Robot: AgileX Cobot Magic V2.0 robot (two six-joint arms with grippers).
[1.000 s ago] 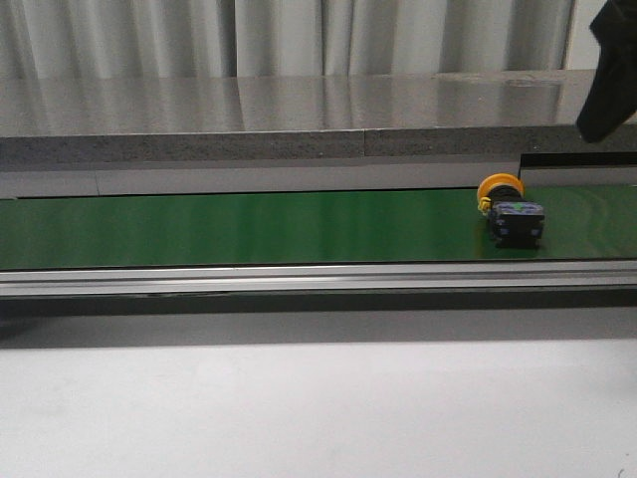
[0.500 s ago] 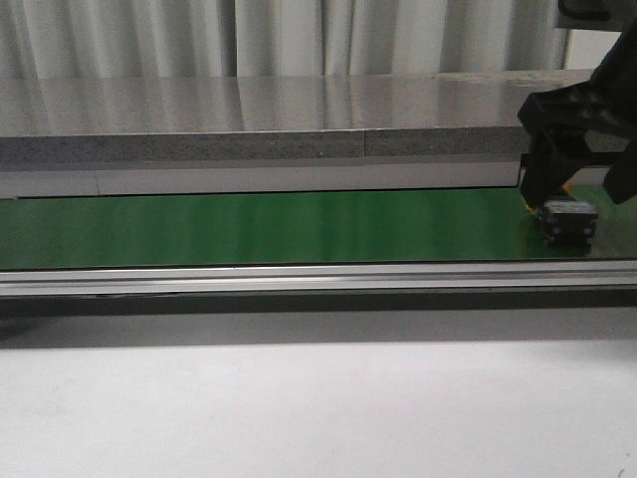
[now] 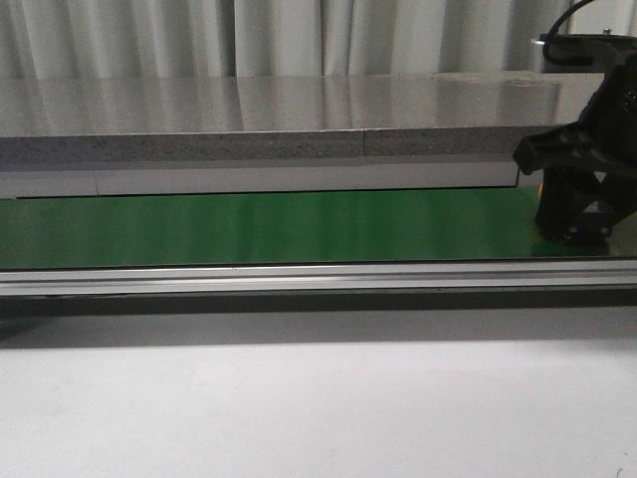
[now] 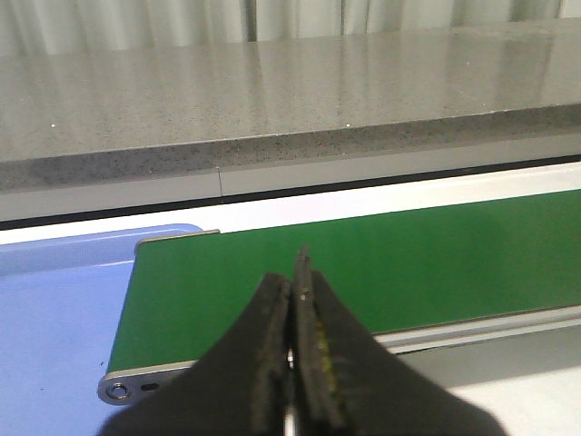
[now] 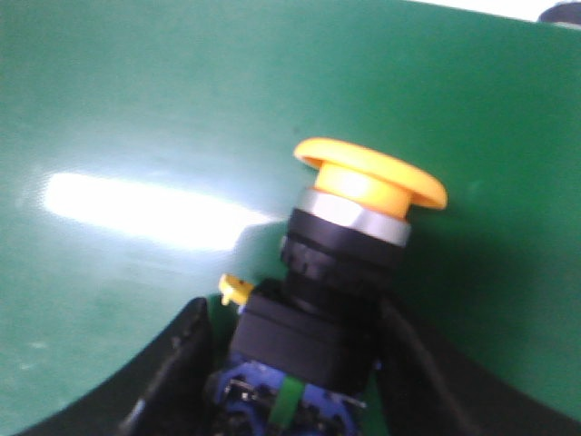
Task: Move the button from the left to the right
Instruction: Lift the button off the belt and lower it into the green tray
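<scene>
Button (image 5: 349, 263) lying on its side on the smooth, glossy green belt (image 3: 279, 227), at about three o'clock in the front view, hidden there behind the right hand (image 3: 577, 214). Round yellow-orange mushroom cap, flat and wide, atop a shiny metal collar, a ribbed black ring and a blocky black square body; small yellow tab at the body's edge, blue and green marks at its base. Right hand, matte black and angular, lowered onto the belt with one dark rounded finger (image 5: 172, 381) on either side of the square body; touching or not, cannot tell. Bright streak of reflected light across the belt just beside the cap. Belt framed along its near edge by a brushed aluminium rail (image 3: 299, 277); pale, plain tabletop (image 3: 299, 408) at six o'clock. Behind the belt, a long grey speckled stone-like slab (image 3: 249, 115) with a polished top, and pleated pale curtains (image 3: 249, 35) at twelve o'clock. Left hand (image 4: 295, 300), dark and wedge-shaped, fingers pressed together with nothing between them, above the belt's end, where a rounded metal roller cap (image 4: 116, 391) and a light blue surface (image 4: 54, 309) sit.
</scene>
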